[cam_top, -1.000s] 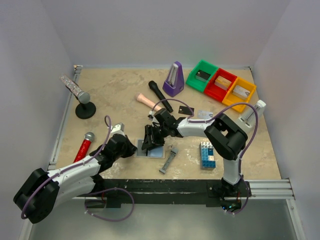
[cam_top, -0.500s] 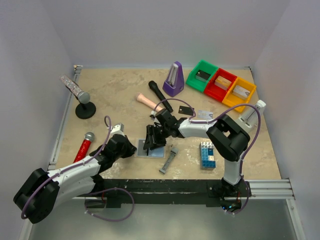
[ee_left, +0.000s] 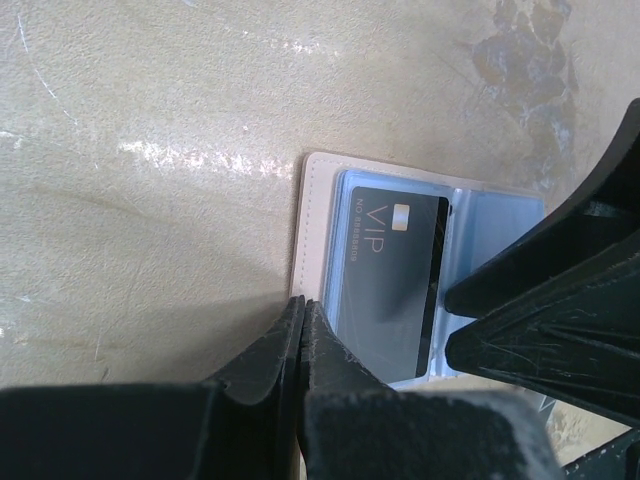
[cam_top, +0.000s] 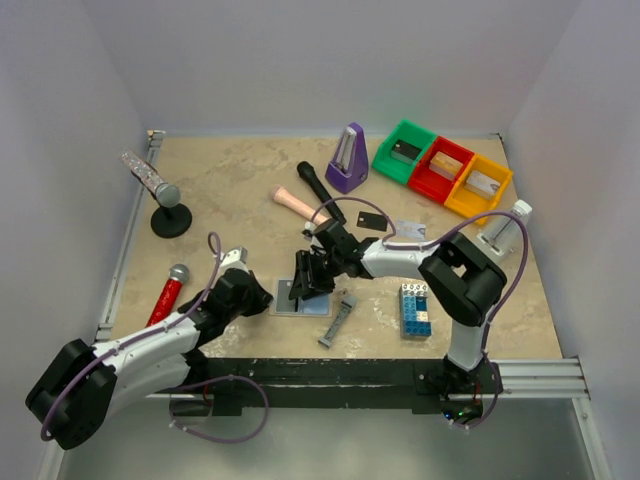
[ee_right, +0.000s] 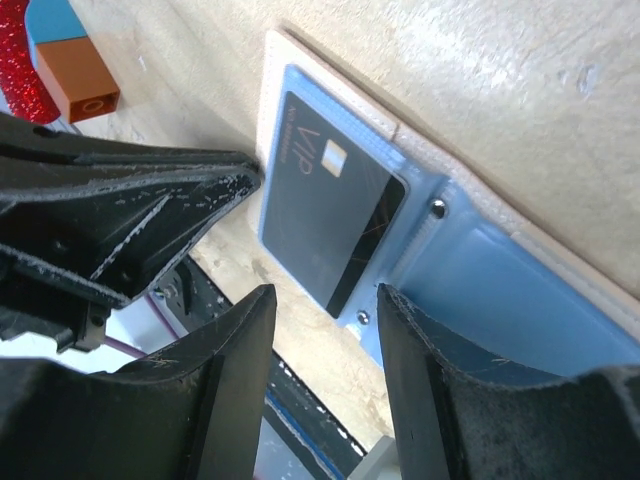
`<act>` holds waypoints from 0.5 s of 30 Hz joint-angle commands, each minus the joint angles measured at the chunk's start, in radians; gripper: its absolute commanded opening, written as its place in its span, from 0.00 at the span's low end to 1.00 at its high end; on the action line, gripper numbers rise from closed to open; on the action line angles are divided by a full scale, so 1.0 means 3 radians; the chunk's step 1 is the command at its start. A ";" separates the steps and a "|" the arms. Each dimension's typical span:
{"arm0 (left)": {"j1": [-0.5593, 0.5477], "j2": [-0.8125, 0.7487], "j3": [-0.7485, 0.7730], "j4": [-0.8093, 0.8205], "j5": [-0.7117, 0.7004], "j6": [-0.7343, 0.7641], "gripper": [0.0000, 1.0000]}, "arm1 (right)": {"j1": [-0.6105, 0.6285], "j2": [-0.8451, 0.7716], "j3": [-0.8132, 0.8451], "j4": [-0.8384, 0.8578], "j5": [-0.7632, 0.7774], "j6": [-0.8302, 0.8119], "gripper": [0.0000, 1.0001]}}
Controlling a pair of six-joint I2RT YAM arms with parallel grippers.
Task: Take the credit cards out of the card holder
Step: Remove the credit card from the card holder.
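The light-blue card holder [cam_top: 300, 299] lies open near the table's front edge. A black VIP credit card [ee_left: 390, 270] sits in its left panel and also shows in the right wrist view [ee_right: 320, 215]. My left gripper [ee_left: 303, 300] is shut, its tip pressing on the holder's pale left edging [ee_left: 318, 220]. My right gripper [ee_right: 322, 292] is open just above the holder [ee_right: 480, 290], straddling the black card's near end. Another black card [cam_top: 371, 220] and a greyish card [cam_top: 410, 229] lie loose on the table behind.
A narrow grey bar [cam_top: 338, 317] and a blue-and-white brick stack [cam_top: 414, 307] lie right of the holder. Behind are a black microphone [cam_top: 320, 192], a purple metronome [cam_top: 347, 158], and green [cam_top: 404, 150], red [cam_top: 441, 168] and orange [cam_top: 478, 186] bins. A red microphone [cam_top: 168, 293] lies left.
My right gripper has shifted slightly over the holder and its elbow has swung right. The left gripper stays on the holder's edge.
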State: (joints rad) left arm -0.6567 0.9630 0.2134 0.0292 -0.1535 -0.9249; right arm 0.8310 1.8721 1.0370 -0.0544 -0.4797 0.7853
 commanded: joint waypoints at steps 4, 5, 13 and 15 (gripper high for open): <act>0.0016 -0.0290 0.0009 -0.0036 -0.0071 -0.0016 0.00 | 0.0011 -0.0207 0.0015 0.0110 0.0035 -0.0010 0.50; 0.0011 -0.0326 0.0020 -0.0046 -0.0066 -0.0016 0.00 | 0.0011 -0.0197 0.0020 0.0120 0.0014 -0.0005 0.50; 0.0016 -0.0219 0.0061 0.0204 0.0108 0.0025 0.00 | 0.0011 -0.0059 0.0066 0.0145 -0.0104 0.0011 0.50; 0.0016 -0.0148 0.0045 0.0306 0.0159 0.0015 0.00 | 0.0011 -0.0038 0.0071 0.0166 -0.0124 0.0021 0.50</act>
State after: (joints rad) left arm -0.6567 0.8860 0.2100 0.0338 -0.1402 -0.9241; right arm 0.8310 1.8507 1.0279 -0.0391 -0.4892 0.7860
